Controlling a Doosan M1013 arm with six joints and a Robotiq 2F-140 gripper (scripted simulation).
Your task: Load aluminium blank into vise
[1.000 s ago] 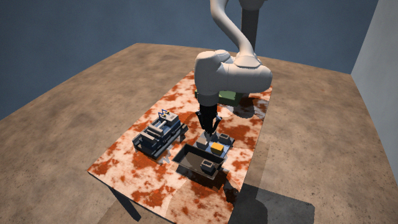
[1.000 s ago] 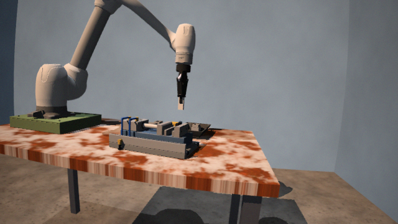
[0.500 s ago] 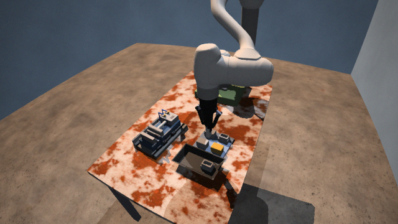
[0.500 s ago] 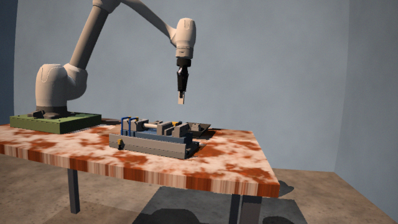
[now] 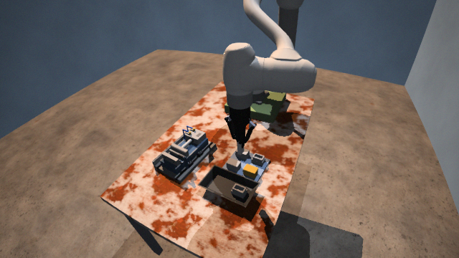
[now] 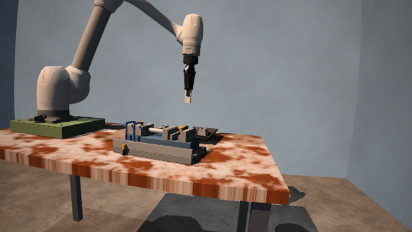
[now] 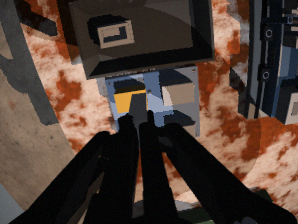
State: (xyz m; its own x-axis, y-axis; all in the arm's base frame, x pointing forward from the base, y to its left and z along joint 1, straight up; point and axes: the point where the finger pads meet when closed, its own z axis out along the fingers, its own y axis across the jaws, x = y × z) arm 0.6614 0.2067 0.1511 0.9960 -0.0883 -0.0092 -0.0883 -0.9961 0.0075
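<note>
Tray (image 5: 219,183) (image 6: 213,131) (image 7: 165,47), lower centre of the top view, holds one finished part (image 5: 239,190) (image 6: 203,131) (image 7: 116,34), pocket up, at its right end. Just beside it, the infeed plate (image 5: 242,166) (image 7: 154,82) carries a brass blank (image 5: 250,171) (image 7: 124,102), plain grey blank (image 5: 233,165) (image 7: 179,95), another grey block (image 5: 244,154) and a second pocketed part (image 5: 258,158). Gripper (image 5: 240,149) (image 6: 188,98) (image 7: 140,104) fingers are together, above the plate. Vise (image 5: 187,145) (image 6: 164,139) stands left; its opening's contents are unclear.

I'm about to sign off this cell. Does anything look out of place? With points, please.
Yes: a pocketed part (image 5: 258,162) sits on the infeed plate (image 5: 241,171) (image 7: 153,82). It looks finished, so it belongs in the outfeed tray (image 5: 222,184) (image 7: 162,42).
</note>
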